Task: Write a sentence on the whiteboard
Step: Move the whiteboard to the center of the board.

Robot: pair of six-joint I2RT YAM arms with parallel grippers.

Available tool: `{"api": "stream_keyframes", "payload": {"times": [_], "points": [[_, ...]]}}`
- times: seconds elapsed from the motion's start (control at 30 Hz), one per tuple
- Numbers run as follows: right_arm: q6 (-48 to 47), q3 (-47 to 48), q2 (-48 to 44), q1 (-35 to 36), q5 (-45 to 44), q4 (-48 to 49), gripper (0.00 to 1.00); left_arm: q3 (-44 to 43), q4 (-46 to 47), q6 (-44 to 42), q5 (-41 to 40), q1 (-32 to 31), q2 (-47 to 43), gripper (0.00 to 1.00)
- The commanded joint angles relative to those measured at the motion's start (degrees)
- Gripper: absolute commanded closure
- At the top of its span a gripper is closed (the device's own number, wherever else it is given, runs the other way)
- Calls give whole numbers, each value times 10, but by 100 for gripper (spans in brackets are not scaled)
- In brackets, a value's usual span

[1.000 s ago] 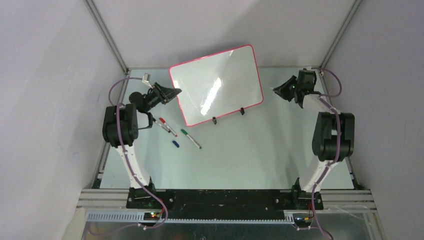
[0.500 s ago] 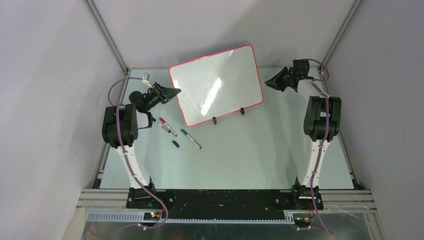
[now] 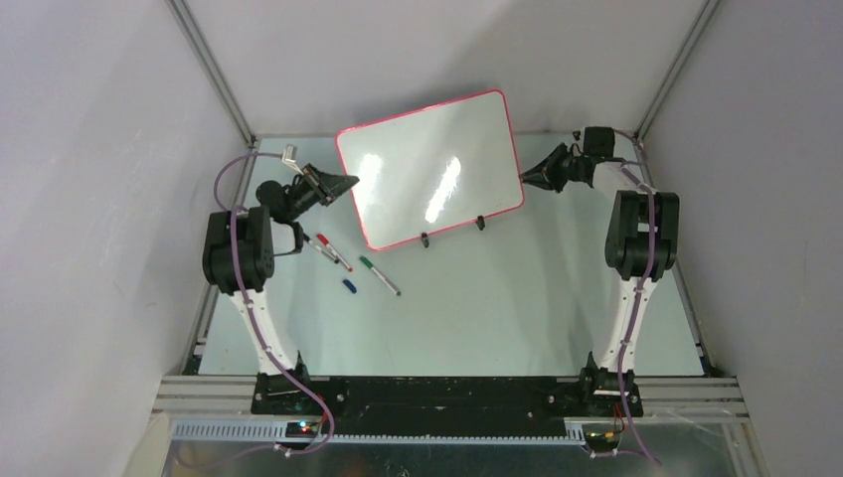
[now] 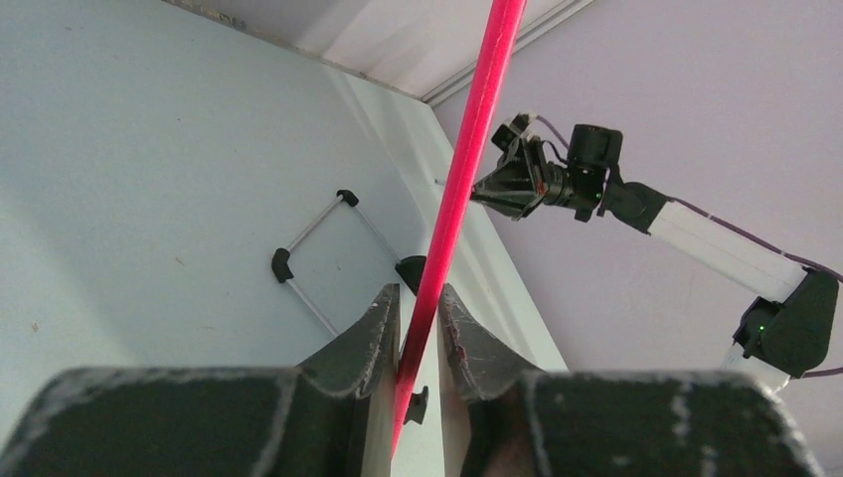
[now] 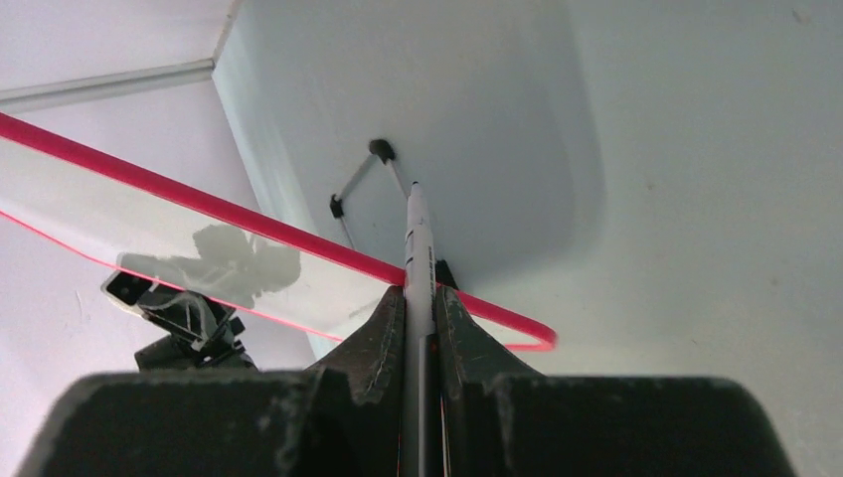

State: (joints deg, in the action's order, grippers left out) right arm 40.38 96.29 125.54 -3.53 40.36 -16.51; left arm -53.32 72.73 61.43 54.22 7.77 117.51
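Top external, left to right: left end effector is pinched on the whiteboard at its left edge, red frame between the fingers. Loose markers and a blue cap lie on the table just below it. The whiteboard stands propped back-centre. Right end effector is clamped on a white pen, with the tip by the board's right edge.

Blocked at the back of the counter by the whiteboard, propped on its feet, with the left claw straddling its left edge and the right claw, clamped on a marker, at its right edge. Open across the near counter, save for loose pens left of centre. Tight between the board's far corners and the walls.
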Motion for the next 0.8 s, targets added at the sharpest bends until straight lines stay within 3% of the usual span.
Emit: {"api": "stream_keyframes", "payload": {"times": [0.0,0.5,0.77], "points": [[12,-62,-55,-3,74,31,100,-5,2,-23,11,-9,-32,79],[-10,-183,-152,-2,65,39,100,-1,-68,-66,37,-38,-68,80],[-23,-208,-186,-2,41,25,100,30,-47,-63,37,-43,-91,79]]}}
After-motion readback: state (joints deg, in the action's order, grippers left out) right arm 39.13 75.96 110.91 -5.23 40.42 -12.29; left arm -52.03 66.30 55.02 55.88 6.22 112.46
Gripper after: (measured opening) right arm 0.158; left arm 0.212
